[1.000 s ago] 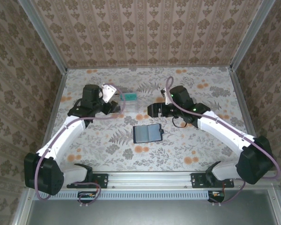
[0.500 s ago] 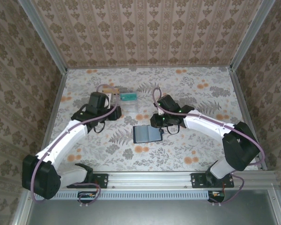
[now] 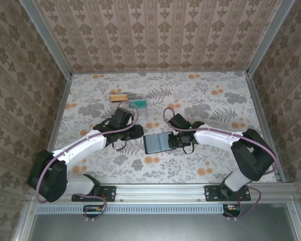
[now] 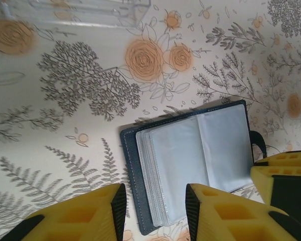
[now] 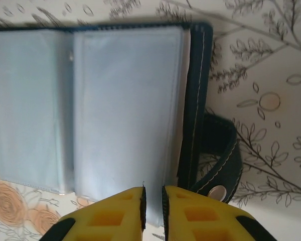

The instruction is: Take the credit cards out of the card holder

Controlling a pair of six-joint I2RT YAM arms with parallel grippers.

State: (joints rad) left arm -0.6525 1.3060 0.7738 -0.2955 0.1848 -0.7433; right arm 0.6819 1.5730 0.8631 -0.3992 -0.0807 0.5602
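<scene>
The card holder point(image 3: 157, 143) lies open on the floral table, navy cover down and greyish see-through pockets point(image 4: 190, 155) up. No card shows in those pockets. My left gripper point(image 4: 154, 211) hovers open over the holder's left edge point(image 4: 130, 170). My right gripper point(image 5: 153, 206) is at the holder's right side, its jaws closed to a thin slit on the edge of the right pocket page point(image 5: 125, 110). Its yellow fingers point(image 4: 286, 170) show in the left wrist view. Two credit cards, a teal card point(image 3: 138, 104) and a tan card point(image 3: 119, 96), lie at the back in the tray.
A clear plastic tray point(image 3: 132, 106) sits behind the left arm, its rim point(image 4: 90, 12) at the top of the left wrist view. The holder's navy strap point(image 5: 220, 150) with a metal snap point(image 5: 218, 191) curls out to the right. Patterned walls enclose the table.
Both arms have swung in from the back to the card holder. The right jaws have closed at its right edge and the left jaws have narrowed over its left edge.
</scene>
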